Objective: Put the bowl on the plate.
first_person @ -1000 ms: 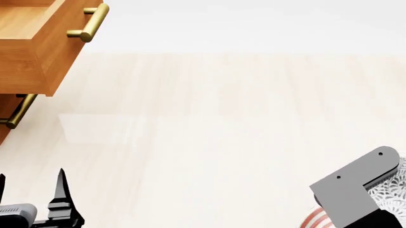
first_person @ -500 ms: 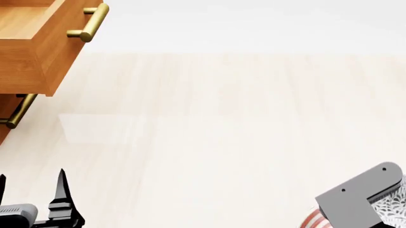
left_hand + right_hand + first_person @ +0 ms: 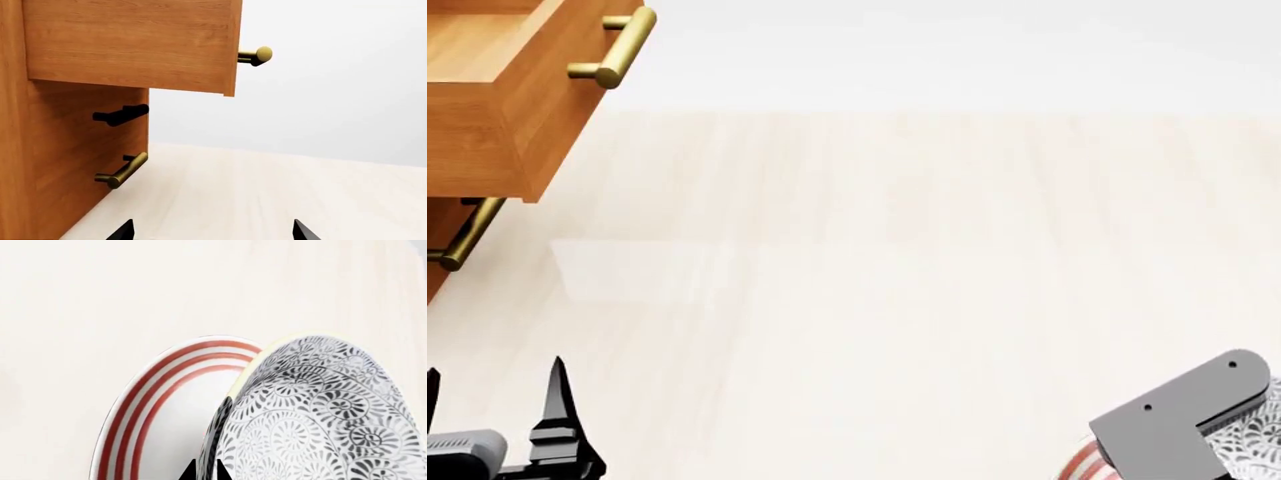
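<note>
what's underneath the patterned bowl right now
The red-ringed plate lies beneath the bowl; its rim shows beside the bowl in the right wrist view. The bowl covers much of the plate, and whether they touch cannot be told. The right gripper holds the bowl's rim.

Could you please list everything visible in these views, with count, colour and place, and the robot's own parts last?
Bowl: one, white with grey floral pattern, in front of the plate in the right wrist view, at the head view's lower right corner.
Plate: one, white with red rings, behind the bowl, partly hidden.
Cabinet: one, brown wood, far left, its top drawer pulled out.
Handles: three seen, brass, one on the open drawer, two on the fronts below; the middle one looks dark in shadow.
Floor: pale wood surface across the scene.
Left pincer: black, open, empty, facing the cabinet.
Right pincer: black tip at the bowl's rim; grip cannot be judged.
</note>
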Robot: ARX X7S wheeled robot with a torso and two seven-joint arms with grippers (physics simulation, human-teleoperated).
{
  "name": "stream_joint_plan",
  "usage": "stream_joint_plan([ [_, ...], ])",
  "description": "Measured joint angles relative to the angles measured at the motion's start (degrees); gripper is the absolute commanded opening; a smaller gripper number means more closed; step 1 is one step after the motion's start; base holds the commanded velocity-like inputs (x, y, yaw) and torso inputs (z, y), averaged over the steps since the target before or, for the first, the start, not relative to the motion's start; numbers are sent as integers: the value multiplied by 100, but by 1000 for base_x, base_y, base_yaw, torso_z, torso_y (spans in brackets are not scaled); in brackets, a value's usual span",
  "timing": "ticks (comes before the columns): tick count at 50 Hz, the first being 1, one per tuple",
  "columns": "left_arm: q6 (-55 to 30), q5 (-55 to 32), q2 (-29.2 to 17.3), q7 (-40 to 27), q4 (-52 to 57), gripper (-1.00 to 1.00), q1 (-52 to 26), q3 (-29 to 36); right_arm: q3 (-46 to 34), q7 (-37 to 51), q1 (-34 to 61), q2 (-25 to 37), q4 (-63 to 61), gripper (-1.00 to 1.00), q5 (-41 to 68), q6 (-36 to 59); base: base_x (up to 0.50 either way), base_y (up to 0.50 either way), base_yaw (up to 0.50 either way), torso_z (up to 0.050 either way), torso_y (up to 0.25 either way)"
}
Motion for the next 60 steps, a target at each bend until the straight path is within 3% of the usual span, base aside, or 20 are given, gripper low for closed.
stream_joint_plan([
  [15,14,-14,-12,-13,-1,100,6,15,0,2,-47,4,0,-100,-21,-38,0,0,0,0,1],
  [16,15,-14,-13,-15,-1,100,7,16,-3,-2,-52,-1,5,100,-28,-39,0,0,0,0,0],
  [60,11,-78,-92,-89,154,100,71,30,335,-396,33,121,-383,100,-227,-520,0,0,0,0,0],
])
